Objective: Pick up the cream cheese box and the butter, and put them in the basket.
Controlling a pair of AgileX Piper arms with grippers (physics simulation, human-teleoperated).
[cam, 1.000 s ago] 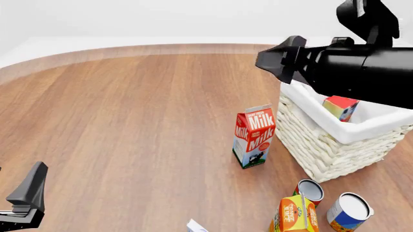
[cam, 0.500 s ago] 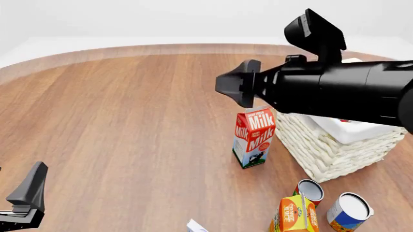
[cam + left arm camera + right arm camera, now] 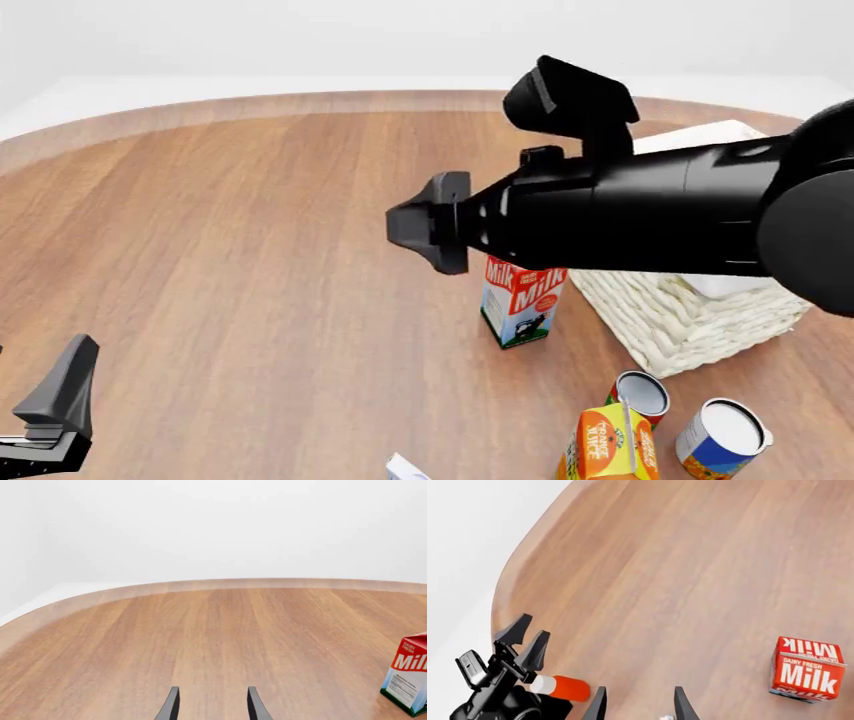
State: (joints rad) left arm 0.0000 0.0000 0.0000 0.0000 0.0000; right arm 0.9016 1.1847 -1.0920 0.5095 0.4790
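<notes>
The cream cheese box [image 3: 406,468] shows only as a white corner at the bottom edge of the front view. The white wicker basket [image 3: 687,322] stands at the right, mostly covered by my right arm. The butter is hidden behind that arm. My right gripper [image 3: 424,228] hangs above the table, left of the milk carton [image 3: 522,308]. In the right wrist view its fingers [image 3: 598,705] stand apart with nothing between them. My left gripper [image 3: 56,405] rests at the bottom left, open and empty, as its wrist view [image 3: 212,707] shows.
An orange juice carton [image 3: 607,445] and two cans [image 3: 643,393] [image 3: 722,437] stand in front of the basket. The milk carton also shows in both wrist views [image 3: 408,680] [image 3: 804,670]. An orange-red bottle with a white cap [image 3: 560,687] lies by my left arm [image 3: 500,690].
My right arm has swung left from above the basket to over the milk carton, and now covers the butter that lay in the basket. The left arm has not moved.
</notes>
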